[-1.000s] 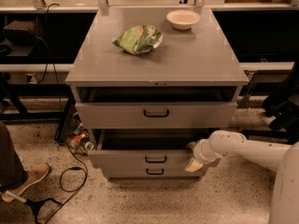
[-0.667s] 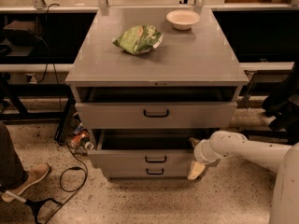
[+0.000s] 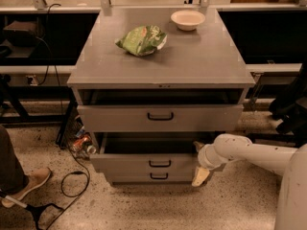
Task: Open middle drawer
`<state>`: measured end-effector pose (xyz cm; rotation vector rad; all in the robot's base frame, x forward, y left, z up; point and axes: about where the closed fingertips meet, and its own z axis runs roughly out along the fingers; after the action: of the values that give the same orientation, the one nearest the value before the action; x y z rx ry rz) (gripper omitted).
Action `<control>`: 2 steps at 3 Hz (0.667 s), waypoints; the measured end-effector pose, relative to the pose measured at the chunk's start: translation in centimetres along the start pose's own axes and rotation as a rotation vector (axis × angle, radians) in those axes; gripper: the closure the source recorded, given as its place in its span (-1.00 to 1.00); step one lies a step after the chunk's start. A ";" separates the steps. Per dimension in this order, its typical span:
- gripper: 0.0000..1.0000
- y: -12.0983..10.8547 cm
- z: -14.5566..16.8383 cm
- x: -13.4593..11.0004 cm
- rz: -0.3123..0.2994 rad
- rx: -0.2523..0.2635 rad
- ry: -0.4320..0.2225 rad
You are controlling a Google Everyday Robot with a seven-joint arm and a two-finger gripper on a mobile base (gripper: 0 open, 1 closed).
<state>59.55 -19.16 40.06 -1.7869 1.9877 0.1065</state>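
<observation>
The grey cabinet has three drawers. The middle drawer [image 3: 144, 163] has a medium-height front with a small black loop handle [image 3: 159, 163]. It stands pulled out a little, with a dark gap above its front. My gripper [image 3: 198, 161] is at the right end of that drawer's front, on the white arm coming in from the right. One cream finger [image 3: 200, 176] points down beside the drawer's right corner, and the other sits near the drawer's top edge. The fingers are spread and hold nothing.
The tall top drawer [image 3: 159, 117] is also slightly out. The short bottom drawer [image 3: 159, 176] is shut. A green bag [image 3: 141, 40] and a white bowl [image 3: 187, 19] lie on the cabinet top. Cables and cans lie on the floor at left, by a person's foot [image 3: 21, 186].
The lower finger has dropped slightly beside the drawer's right corner. The drawers have not visibly moved.
</observation>
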 end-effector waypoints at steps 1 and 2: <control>-0.96 0.8 -0.4 0.4 0.008 -0.021 0.012; -0.46 1.8 -1.9 0.4 0.010 -0.006 0.024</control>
<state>57.28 -19.89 41.12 -1.7902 2.0148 0.0949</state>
